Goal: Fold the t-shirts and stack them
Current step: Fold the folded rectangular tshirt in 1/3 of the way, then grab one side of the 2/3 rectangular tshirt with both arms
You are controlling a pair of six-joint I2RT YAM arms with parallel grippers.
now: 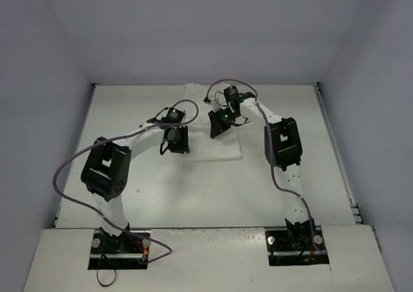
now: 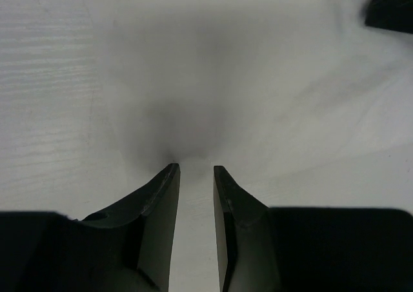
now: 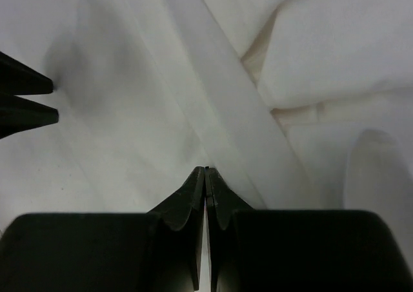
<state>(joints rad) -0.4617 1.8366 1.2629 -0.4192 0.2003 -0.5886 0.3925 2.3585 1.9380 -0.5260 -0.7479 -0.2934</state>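
Observation:
The white t-shirt [image 1: 216, 148] lies as a flat folded patch at the middle of the table, with no red print showing. My left gripper [image 1: 175, 141] is at its left edge. In the left wrist view its jaws [image 2: 195, 171] stand slightly apart, tips down on white cloth [image 2: 258, 79]. My right gripper [image 1: 218, 126] is over the shirt's middle. In the right wrist view it [image 3: 205, 169] is shut, and cloth folds [image 3: 322, 66] run up to its tip. The left fingers [image 3: 29, 111] show at that view's left edge.
The white table [image 1: 129, 202] is walled by grey panels [image 1: 64, 176] on three sides. Purple cables loop off both arms. The right gripper's body [image 2: 390, 8] shows in the top right corner of the left wrist view, close to the left gripper.

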